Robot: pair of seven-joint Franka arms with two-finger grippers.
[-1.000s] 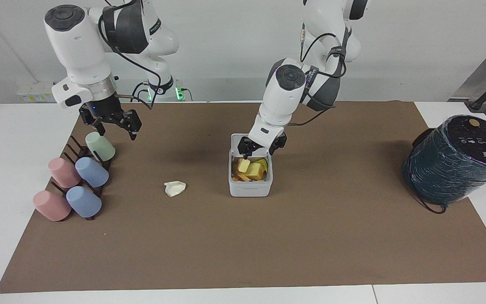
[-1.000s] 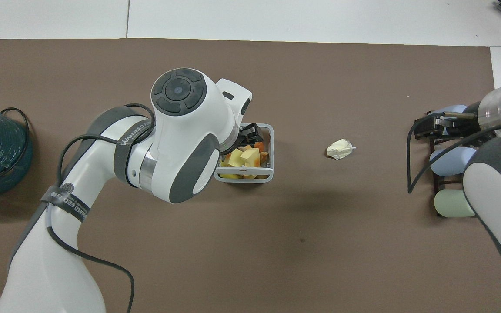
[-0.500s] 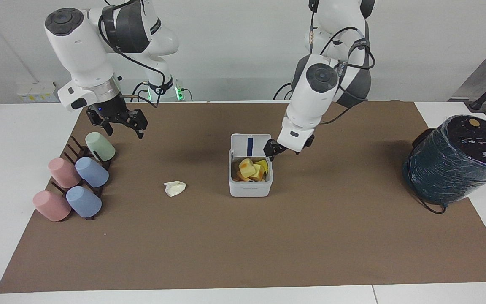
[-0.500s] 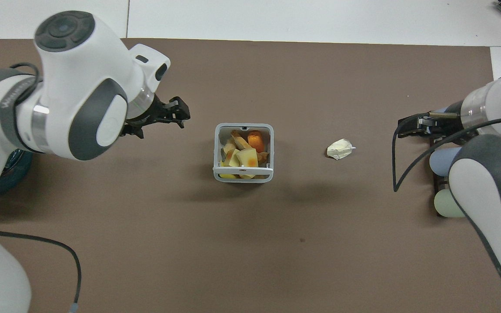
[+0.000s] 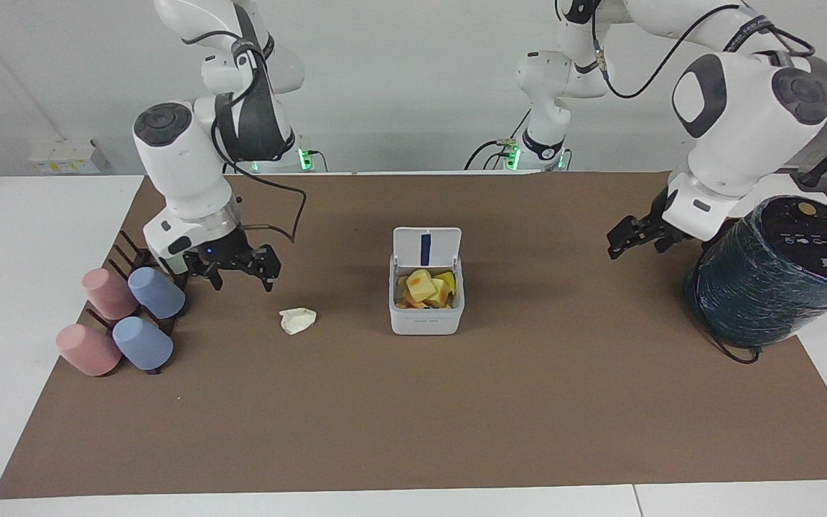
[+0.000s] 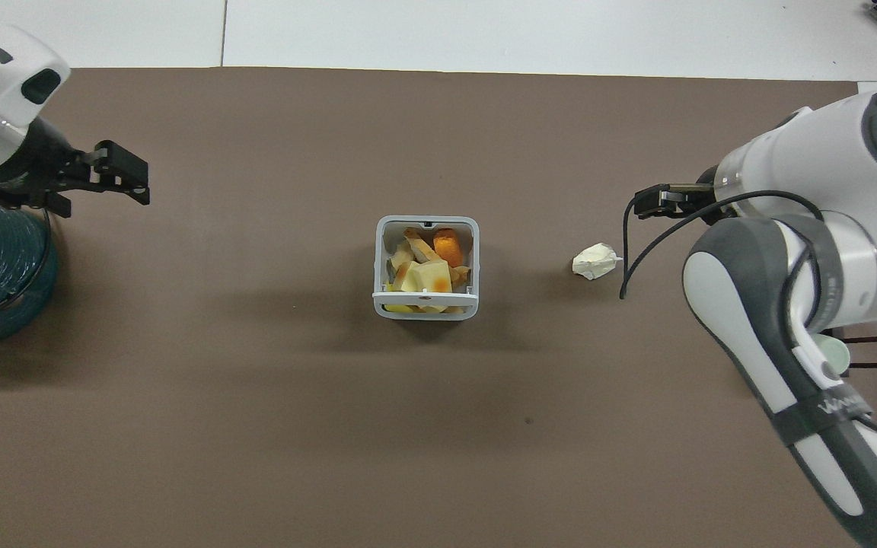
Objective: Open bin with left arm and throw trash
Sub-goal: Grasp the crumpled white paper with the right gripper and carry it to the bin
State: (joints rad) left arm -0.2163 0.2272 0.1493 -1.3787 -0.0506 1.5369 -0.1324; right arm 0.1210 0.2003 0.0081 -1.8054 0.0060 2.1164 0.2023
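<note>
Both grippers hung empty above the worktop (image 5: 413, 431). Left gripper (image 5: 636, 237), fingers apart, hovered over the brown mat between the bin (image 5: 426, 316) and the dark teal cylinder (image 5: 772, 276), close to the cylinder and well apart from the bin. Right gripper (image 5: 241, 264), fingers also spread, hovered over the mat between the bin and the rack of cups (image 5: 123, 309), just beside the cups. The bin sat at the middle of the mat with its lid (image 5: 426, 248) standing upright on the side nearer the robots, a blue strip showing on the lid's inner face. Yellow chunks (image 6: 427, 275) and an orange-and-white stub (image 6: 448, 243) lay inside the bin. A crumpled paper wad (image 5: 298, 320) rested on the mat beside the bin, toward the right arm's end, under no gripper.
</note>
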